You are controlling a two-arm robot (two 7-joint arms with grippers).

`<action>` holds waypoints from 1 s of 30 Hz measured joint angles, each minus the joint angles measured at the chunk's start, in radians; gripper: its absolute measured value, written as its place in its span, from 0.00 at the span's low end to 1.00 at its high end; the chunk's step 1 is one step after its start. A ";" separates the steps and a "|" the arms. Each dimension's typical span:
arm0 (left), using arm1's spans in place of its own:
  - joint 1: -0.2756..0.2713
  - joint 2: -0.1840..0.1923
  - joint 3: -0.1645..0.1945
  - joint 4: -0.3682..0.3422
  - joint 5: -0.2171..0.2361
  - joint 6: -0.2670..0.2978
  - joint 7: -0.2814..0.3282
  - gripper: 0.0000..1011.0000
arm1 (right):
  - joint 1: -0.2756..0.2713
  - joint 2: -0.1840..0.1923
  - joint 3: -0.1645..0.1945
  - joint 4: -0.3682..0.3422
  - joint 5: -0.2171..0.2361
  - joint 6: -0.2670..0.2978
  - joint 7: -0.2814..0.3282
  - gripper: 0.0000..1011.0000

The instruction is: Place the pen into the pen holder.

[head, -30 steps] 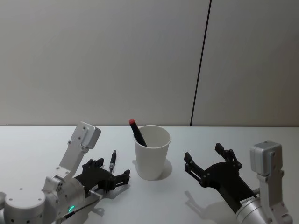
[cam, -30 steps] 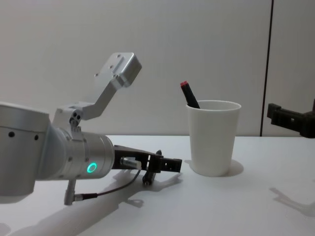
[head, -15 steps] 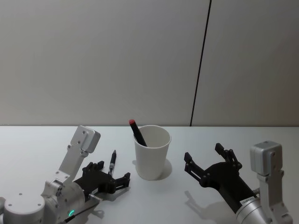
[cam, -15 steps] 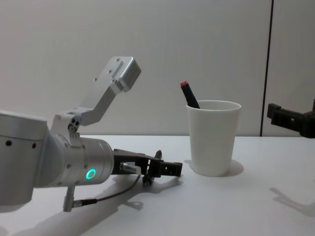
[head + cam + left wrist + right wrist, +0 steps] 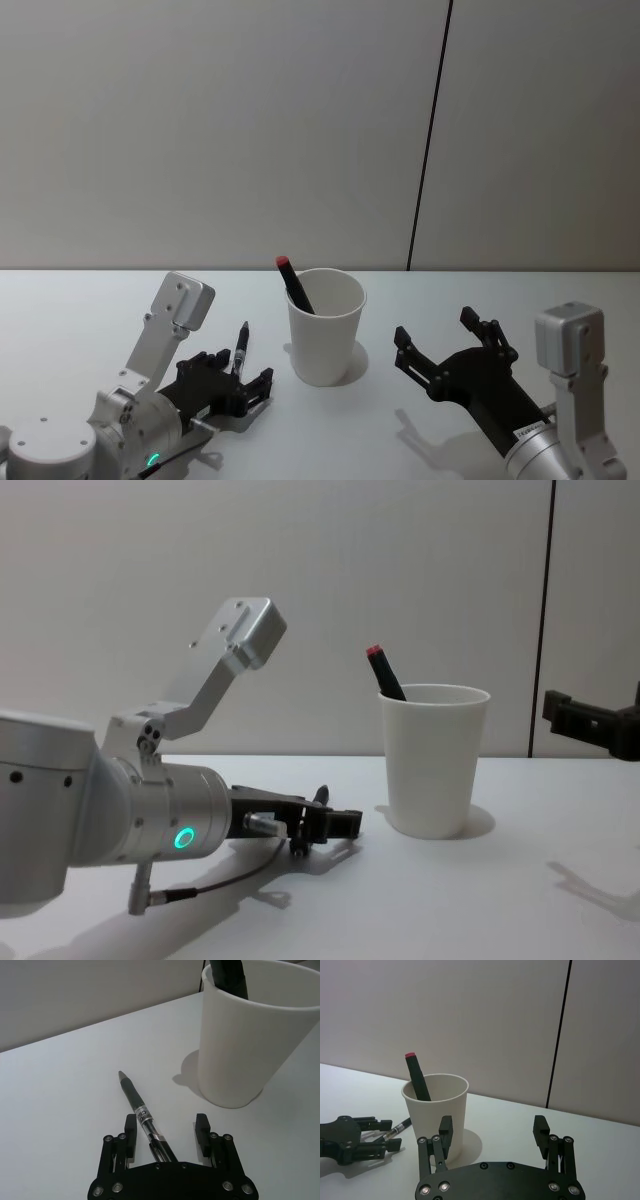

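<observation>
Grasp step: left pincer (image 5: 166, 1120), released, straddles the pen (image 5: 142, 1112) lying on the worktop (image 5: 60, 1085) beside the cup (image 5: 250, 1050); next, clench and lift. Right pincer (image 5: 434, 328), released, parked right of cup.

Left gripper (image 5: 243, 368): slides back a little toward the robot, away from the pen holder (image 5: 325, 335).
Left arm (image 5: 163, 338): sits a bit lower than before.
Fingers (image 5: 201, 1127): maybe a bit closer around the pen (image 5: 141, 1112) now; hard to be sure.
</observation>
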 joint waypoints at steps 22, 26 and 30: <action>0.002 -0.001 -0.001 -0.001 0.001 -0.002 0.000 0.13 | 0.000 0.000 0.000 0.000 0.000 0.000 0.000 0.99; 0.003 -0.001 -0.001 -0.001 0.001 -0.002 0.000 0.12 | 0.000 0.000 0.000 0.000 0.000 0.000 0.000 0.99; 0.003 -0.001 -0.001 -0.001 0.001 -0.003 0.000 0.12 | 0.000 0.000 0.000 0.000 0.000 0.000 0.000 0.99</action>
